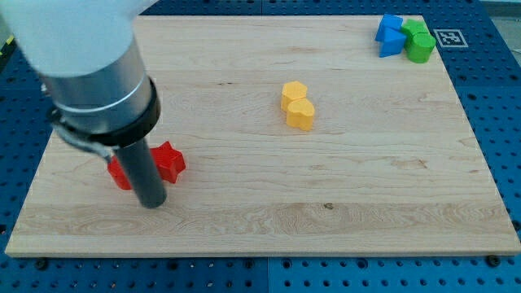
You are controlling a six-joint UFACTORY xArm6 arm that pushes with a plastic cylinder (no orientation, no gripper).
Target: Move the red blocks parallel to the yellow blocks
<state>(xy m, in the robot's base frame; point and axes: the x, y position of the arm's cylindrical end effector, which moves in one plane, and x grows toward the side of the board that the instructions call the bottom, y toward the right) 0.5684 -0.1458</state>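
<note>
Two red blocks lie at the view's left on the wooden board (342, 203). A red star block (170, 160) shows to the right of my rod. Another red block (119, 172) shows to the rod's left, mostly hidden. My tip (152, 203) rests just below and between them, touching or nearly touching both. Two yellow blocks stand near the middle: a yellow hexagon (294, 94) above a yellow heart-like block (300, 114), touching, stacked along the view's vertical.
At the view's top right corner sit two blue blocks (390, 36) and two green blocks (419, 43), clustered together. A black-and-white marker tag (448, 37) lies beside them. Blue pegboard surrounds the board.
</note>
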